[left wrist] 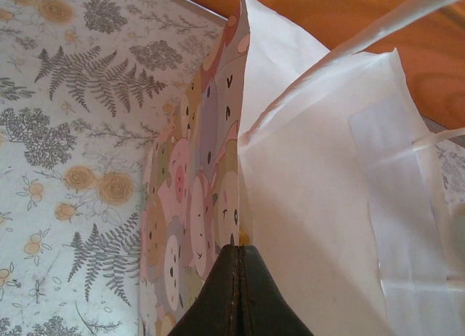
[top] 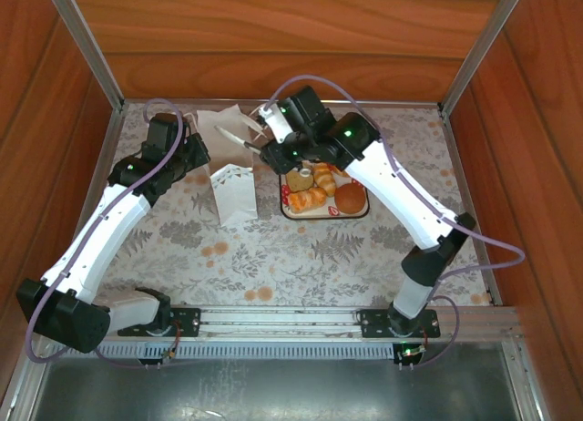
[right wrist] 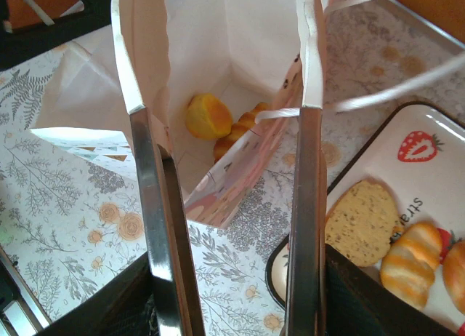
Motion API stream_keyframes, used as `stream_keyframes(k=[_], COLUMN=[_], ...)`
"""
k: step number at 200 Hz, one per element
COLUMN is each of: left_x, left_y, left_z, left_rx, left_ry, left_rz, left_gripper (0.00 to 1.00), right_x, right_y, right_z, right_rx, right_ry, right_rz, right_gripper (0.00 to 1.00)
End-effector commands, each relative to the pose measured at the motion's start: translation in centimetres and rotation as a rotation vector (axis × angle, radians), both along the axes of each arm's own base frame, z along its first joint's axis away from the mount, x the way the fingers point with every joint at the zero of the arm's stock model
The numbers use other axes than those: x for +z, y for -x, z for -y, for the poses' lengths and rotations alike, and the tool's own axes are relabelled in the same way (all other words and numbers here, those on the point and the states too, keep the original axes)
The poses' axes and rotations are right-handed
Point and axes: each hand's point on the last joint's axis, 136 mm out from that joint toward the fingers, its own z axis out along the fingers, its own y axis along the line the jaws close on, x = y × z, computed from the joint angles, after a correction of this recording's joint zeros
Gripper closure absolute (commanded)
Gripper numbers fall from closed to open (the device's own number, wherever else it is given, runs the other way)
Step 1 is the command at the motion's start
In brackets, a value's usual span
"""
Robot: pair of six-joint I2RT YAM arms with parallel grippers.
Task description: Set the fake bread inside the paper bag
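Note:
The paper bag (top: 224, 126) leans open at the back left. Its mouth (right wrist: 218, 52) shows white inside, and the side (left wrist: 189, 205) is patterned. My left gripper (left wrist: 240, 250) (top: 202, 140) is shut on the bag's rim. Two golden pieces of fake bread (right wrist: 207, 116) lie inside it. My right gripper (right wrist: 236, 300) (top: 276, 153) is part open, its fingers spread over the bag's mouth with nothing between them. More fake bread is on the strawberry tray (top: 288, 211): croissants (top: 310, 199), a brown bun (top: 351, 198) and a slice (right wrist: 361, 223).
The paper bag (top: 232, 193) stands just left of the tray. Wooden walls (top: 273, 38) and metal corner posts (top: 91, 47) enclose the floral tablecloth (top: 273, 257). The bag's cord handles (right wrist: 392, 89) trail across the right wrist view.

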Motion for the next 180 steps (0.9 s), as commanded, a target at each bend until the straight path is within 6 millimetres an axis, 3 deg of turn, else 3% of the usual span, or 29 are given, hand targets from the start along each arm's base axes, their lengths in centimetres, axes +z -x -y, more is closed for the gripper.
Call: stream_keyframes(k=[1,49,109,139,180], left_x=[0.0,-0.2,0.7,1.3,2.0], left_y=[0.3,0.5,0.8,0.9,1.4], left_z=[0.1,-0.3,-0.7,-0.8,-1.1], left_rx=[-0.003,0.007,0.013,0.015,0.018], left_ry=[0.009,0.004,0.009,0.017,0.029], left_rz=[0.005,0.006,0.031,0.045,0.066], left_gripper=[1.00,1.00,0.94,0.82,0.60], right_x=[3.5,6.2,8.5,7.4,4.0], right_y=[1.0,1.6,2.5,2.6,2.1], right_z=[1.4,5.1,12.0,15.1,18.0], right_rx=[-0.022,-0.103,-0.292,-0.375,-0.457], right_ry=[-0.069,-0.058,0.019,0.062,0.106], right_rz=[0.074,0.163,0.249,0.234,0.141], right_gripper=[0.46,0.46,0.44,0.44,0.44])
